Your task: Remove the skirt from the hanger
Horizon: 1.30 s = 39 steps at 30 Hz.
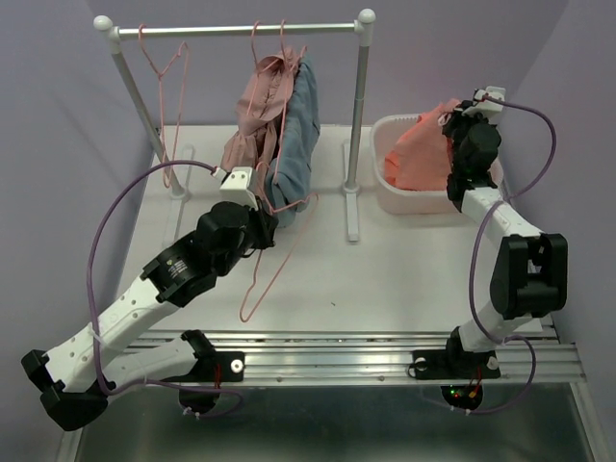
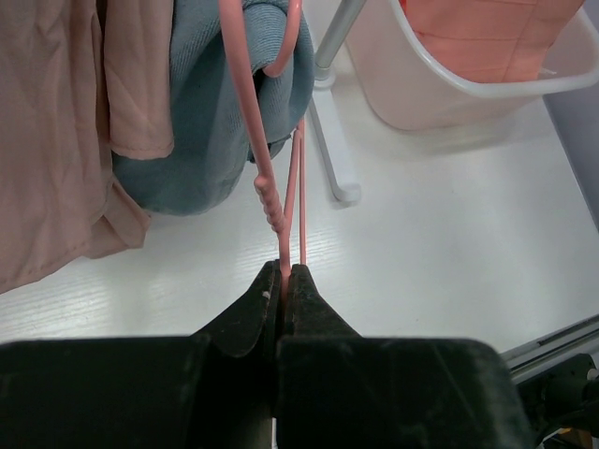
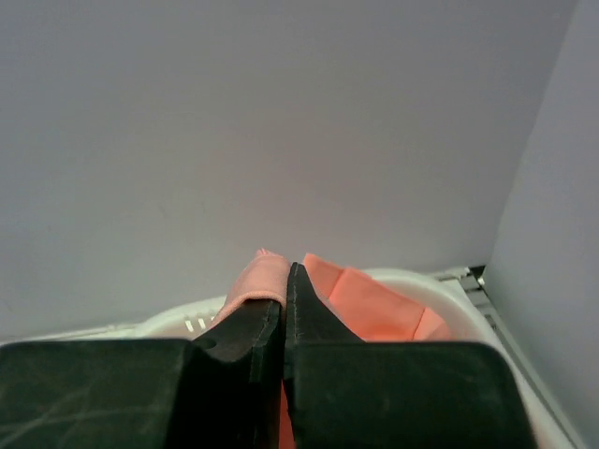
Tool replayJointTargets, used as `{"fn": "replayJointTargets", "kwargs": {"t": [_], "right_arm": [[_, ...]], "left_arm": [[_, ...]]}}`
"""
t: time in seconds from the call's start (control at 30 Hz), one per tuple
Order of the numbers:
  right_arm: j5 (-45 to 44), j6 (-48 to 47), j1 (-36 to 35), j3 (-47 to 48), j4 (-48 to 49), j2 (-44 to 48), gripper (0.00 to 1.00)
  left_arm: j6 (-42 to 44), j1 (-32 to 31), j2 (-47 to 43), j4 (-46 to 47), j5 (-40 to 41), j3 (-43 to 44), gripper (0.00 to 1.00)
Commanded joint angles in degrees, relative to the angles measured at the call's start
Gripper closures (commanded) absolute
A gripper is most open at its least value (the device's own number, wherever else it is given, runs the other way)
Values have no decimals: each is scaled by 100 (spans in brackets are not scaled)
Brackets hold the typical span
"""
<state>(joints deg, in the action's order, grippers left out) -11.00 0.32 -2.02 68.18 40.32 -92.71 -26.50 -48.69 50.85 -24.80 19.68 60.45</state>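
Note:
A salmon-orange skirt lies bunched in the white basket at the back right. My right gripper is shut on the skirt's upper fold and holds it above the basket rim. A thin pink wire hanger is off the rail and slants over the table, bare of cloth. My left gripper is shut on its wire, the jaws pressed together around it. The hanger's far end reaches up beside the blue garment.
A white clothes rack spans the back. On it hang a dusty-pink garment, a blue garment and an empty pink hanger. The rack's right foot stands between the two arms.

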Motion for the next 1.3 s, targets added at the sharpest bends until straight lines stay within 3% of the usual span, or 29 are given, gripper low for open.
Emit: {"fn": "replayJointTargets", "kwargs": {"t": [0.0,0.27,0.37,0.43,0.47,0.53,0.9,1.27], "right_arm": [[-857,249,-44,-392,671,-62,99],[-1685,557,-44,-604,4,-775,99],[-1773,619,-44,-237,-740,-1134,99],[-1965,706,-44,97,-1217,-1311,81],[-2045,733,-44,377,-1619,-1416,61],[-2169,777,-44,555,-1886,-1408,0],[-1308,935,-44,512,-2669,-258,0],[-772,1260,-44,99,-2871,736,0]], "left_arm": [[171,-9,21,397,-34,11,100],[303,-18,92,449,-131,99,100],[382,-18,57,449,-245,134,100],[409,-18,22,449,-316,160,100],[435,-18,21,449,-316,169,100],[444,-18,30,449,-333,169,100],[286,-18,-31,115,553,494,100],[514,-18,-216,247,177,1356,100]]}}
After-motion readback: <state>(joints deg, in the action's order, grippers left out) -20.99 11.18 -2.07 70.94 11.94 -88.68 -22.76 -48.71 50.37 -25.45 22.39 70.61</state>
